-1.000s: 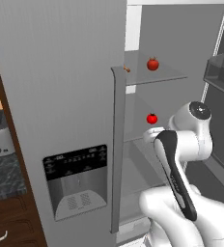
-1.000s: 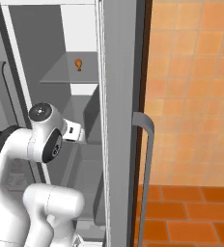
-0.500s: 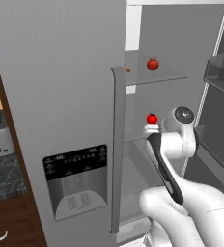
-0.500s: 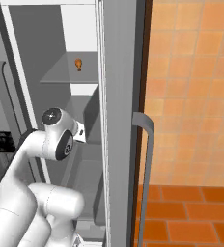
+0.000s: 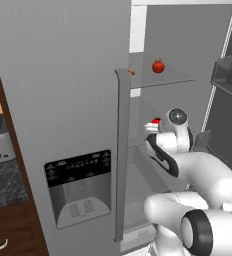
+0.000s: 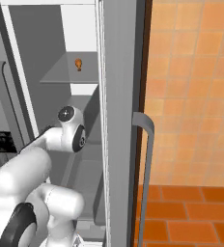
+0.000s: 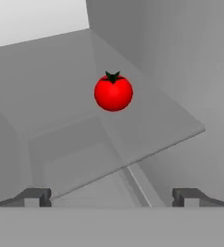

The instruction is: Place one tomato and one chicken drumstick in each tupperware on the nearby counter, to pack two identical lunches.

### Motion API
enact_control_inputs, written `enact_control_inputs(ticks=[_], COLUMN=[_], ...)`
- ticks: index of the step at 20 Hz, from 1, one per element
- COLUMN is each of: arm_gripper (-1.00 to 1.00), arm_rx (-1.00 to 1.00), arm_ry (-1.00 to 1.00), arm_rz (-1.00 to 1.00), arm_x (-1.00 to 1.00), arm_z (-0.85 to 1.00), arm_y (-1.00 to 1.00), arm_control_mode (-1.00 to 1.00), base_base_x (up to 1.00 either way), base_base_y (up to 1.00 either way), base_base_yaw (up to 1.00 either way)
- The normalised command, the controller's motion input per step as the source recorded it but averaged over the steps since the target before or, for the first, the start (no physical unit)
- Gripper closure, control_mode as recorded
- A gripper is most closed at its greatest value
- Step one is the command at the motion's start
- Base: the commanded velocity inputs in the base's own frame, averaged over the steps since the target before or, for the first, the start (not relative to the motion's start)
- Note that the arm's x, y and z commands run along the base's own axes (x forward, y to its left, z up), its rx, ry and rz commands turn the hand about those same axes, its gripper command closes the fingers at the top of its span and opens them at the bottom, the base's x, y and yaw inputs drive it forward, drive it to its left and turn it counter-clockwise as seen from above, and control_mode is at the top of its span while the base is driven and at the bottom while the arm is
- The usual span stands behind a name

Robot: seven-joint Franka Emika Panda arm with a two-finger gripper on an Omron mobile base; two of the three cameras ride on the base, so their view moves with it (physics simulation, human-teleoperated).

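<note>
The two dark fingertips (image 7: 36, 197) stand wide apart with nothing between them, so the gripper (image 7: 112, 198) is empty and lined up on a tomato (image 7: 113, 92) that sits ahead on a glass fridge shelf (image 7: 152, 125), well short of contact. The tomato is likely light, smooth and a bit slippery, with skin that would bruise under hard pressure; the safest hold is probably across its widest middle, below the stalk, with a gentle squeeze. It is round, glossy red, upright, with a small dark green calyx on top. A second tomato (image 5: 158, 66) rests on the shelf above, and a small brownish piece (probably a chicken drumstick (image 6: 78, 63), too small to confirm) lies on that upper shelf.
</note>
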Motion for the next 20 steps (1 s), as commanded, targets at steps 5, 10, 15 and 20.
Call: enact_control_inputs(ticks=[5,10,15,20], arm_gripper=[-1.0,-1.0,-1.0,-1.0], arm_rx=[0.0,0.0,0.0,0.0], arm_ry=[0.04,0.07,0.07,0.05], arm_rz=[-0.03,-0.01,0.0,0.0], arm_x=[0.78,0.69,0.67,0.62], arm_z=[-0.13,-0.14,-0.15,-0.18], arm_y=[-0.17,-0.23,-0.21,-0.19], arm_control_mode=[-1.0,-1.0,-1.0,-1.0], base_base_x=[0.0,0.0,0.0,0.0], base_base_y=[0.0,0.0,0.0,0.0], base_base_yaw=[0.0,0.0,0.0,0.0])
